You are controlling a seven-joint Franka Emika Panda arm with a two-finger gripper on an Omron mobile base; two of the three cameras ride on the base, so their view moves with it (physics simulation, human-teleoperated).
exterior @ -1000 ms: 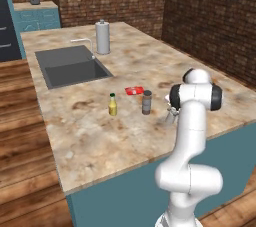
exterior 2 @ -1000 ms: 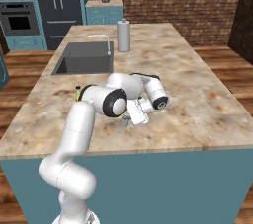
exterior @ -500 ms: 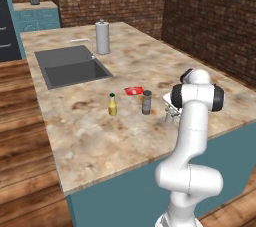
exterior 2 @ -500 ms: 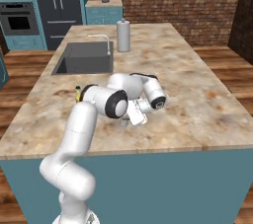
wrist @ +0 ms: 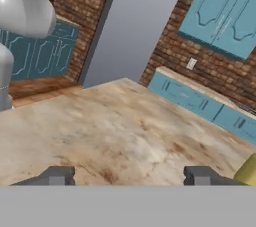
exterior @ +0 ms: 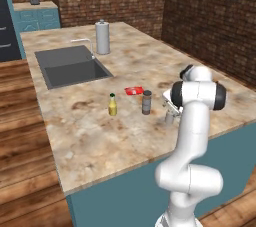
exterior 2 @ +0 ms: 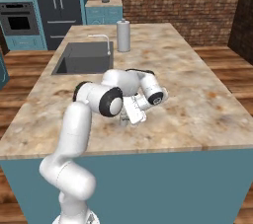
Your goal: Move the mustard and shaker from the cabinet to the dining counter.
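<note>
Left base view: the mustard (exterior: 113,105) stands up on the counter (exterior: 90,136), between the sink (exterior: 70,66) and the arm. Near it are a red packet (exterior: 133,90) and a dark shaker (exterior: 146,102). These are not mine to move. My claw (exterior: 170,110) hangs low over the counter, close to the front edge. Just under it sits a small grey thing. I think that is the shaker (exterior: 169,118). It looks like it is standing on the stone, but it is too small to be sure. A tall steel can (exterior: 102,37) stands far back by the sink.

Right base view: the arm bends far over, so the hand points sideways and low. That keeps the claw right down by the stone, where a small thing can be set down gently. The arm hides the mustard from this side.

Hand view: the two tips (wrist: 57,176) are spread wide, with bare counter between them. The claw pinches nothing. A bit of yellow peeks in at the right edge. It may be the mustard.

I think both things are on the counter now, so the job looks almost done. Next I would lift the hand straight up, so I don't knock the shaker over.
</note>
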